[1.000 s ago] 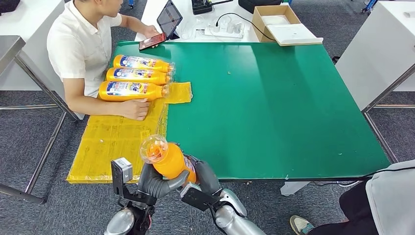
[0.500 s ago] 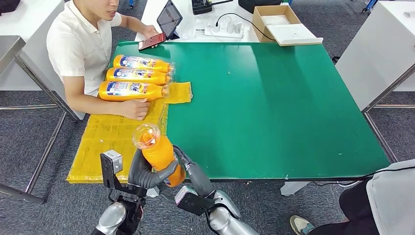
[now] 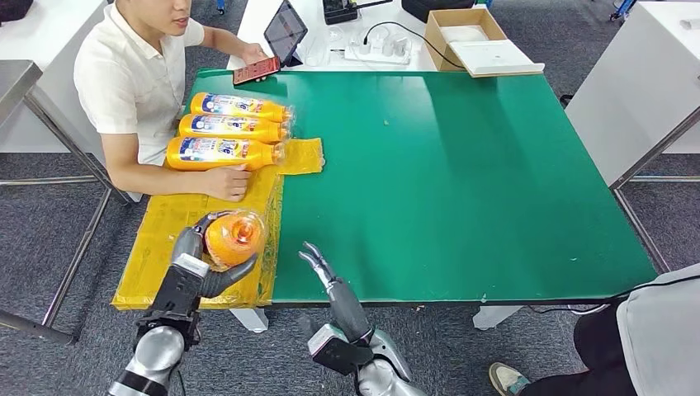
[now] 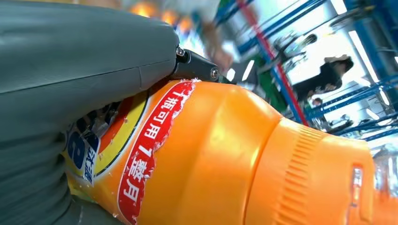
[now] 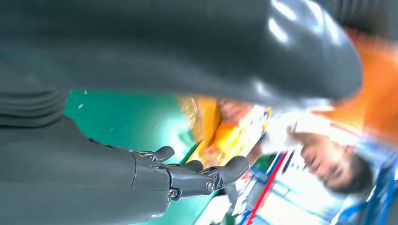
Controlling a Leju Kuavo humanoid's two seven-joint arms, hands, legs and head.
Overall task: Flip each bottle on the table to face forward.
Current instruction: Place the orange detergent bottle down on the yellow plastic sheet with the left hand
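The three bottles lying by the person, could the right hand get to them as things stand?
Probably, with a long reach. The right hand is open over the green table with nothing between. But the person's hand rests against the nearest of the three bottles.

A seated person point(image 3: 136, 78) rests a fist on the yellow mat point(image 3: 177, 235); behind, a tablet point(image 3: 285, 31), phone point(image 3: 257, 69) and box point(image 3: 475, 37) (open).

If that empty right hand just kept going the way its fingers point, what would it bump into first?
Probably the seated person: the right hand points up and leftward over the green table, toward the mat's edge. Depth is unclear, but it should pass above the mat.
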